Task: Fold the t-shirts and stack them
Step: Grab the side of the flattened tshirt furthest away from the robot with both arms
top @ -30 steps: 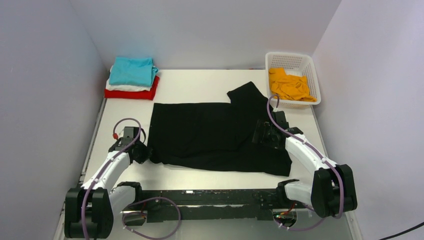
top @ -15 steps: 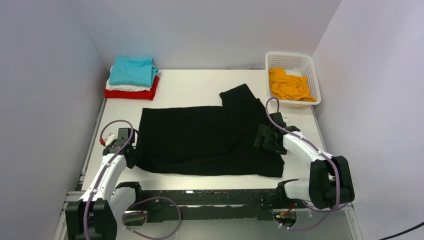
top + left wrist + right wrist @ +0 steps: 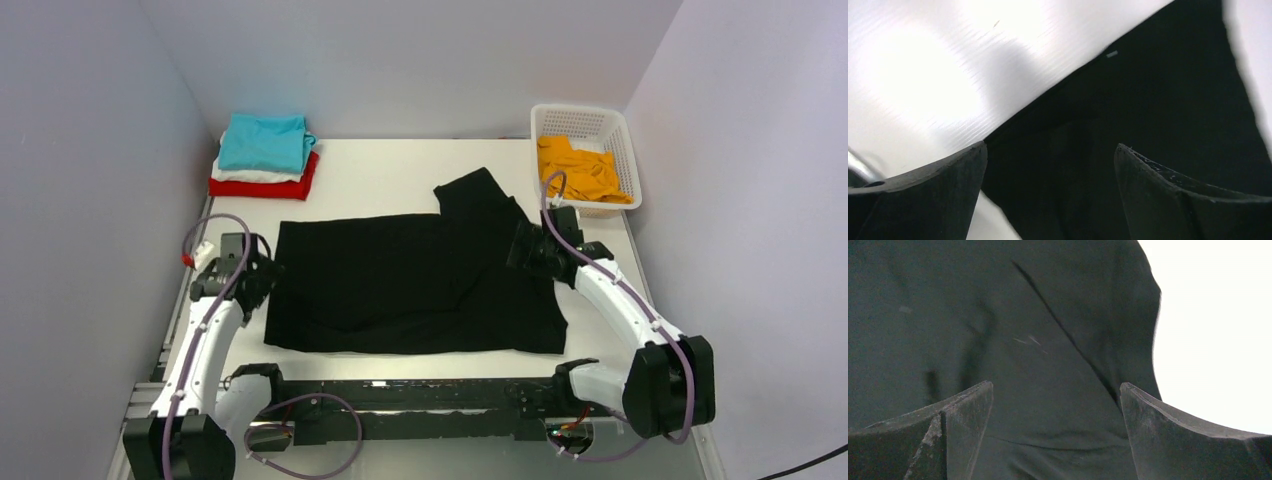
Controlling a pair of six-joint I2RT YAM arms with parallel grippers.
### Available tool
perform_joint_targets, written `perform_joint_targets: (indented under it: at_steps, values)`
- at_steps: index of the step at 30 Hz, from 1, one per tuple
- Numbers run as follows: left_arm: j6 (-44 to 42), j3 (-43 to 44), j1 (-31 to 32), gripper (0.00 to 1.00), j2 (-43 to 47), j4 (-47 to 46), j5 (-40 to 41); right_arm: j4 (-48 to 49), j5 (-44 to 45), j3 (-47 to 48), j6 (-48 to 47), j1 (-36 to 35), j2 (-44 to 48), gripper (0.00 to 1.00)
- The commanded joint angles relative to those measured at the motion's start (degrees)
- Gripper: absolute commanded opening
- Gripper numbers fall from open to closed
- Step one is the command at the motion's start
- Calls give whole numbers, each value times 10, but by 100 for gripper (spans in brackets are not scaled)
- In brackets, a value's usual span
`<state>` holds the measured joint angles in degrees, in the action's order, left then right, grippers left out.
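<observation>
A large black t-shirt [image 3: 400,285] lies spread flat across the middle of the white table [image 3: 390,175], one sleeve [image 3: 480,197] pointing to the back. My left gripper [image 3: 262,278] is at the shirt's left edge, open, with black cloth [image 3: 1148,100] lying below its jaws [image 3: 1050,145]. My right gripper [image 3: 522,250] hovers open over the shirt's right side near the sleeve, and only dark cloth [image 3: 998,315] shows under it [image 3: 1056,384]. At the back left sits a folded stack: teal t-shirt [image 3: 265,142] on a white one [image 3: 248,175] on a red one [image 3: 262,187].
A white lattice basket [image 3: 600,208] stands at the back right with a crumpled orange t-shirt [image 3: 578,172] inside. Grey walls close in on the left, back and right. The arm bases and a black rail [image 3: 420,395] run along the near edge.
The left gripper pulled the shirt's left edge leftward, then opened and let it go. The right gripper shifted slightly toward the back over the shirt, still open.
</observation>
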<state>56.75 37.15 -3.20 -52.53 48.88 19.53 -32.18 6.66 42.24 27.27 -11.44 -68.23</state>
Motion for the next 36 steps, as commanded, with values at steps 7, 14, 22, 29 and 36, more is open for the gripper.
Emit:
perform_joint_targets:
  at_steps: [7,14,22,29,36]
  values:
    - [-116,222,-6,99,-176,-190,-37,170,-50,229,-51,-24,-133,100]
    - [-174,385,-22,92,-409,-200,-104,229,-24,417,-90,-23,-352,100]
    - [-185,471,-31,71,-546,-173,-102,200,5,639,-108,-23,-560,100]
    - [-171,484,-36,57,-609,-157,-149,185,-7,742,-92,-24,-667,100]
    - [-164,488,-36,46,-648,-130,-149,213,-4,751,-103,-24,-692,100]
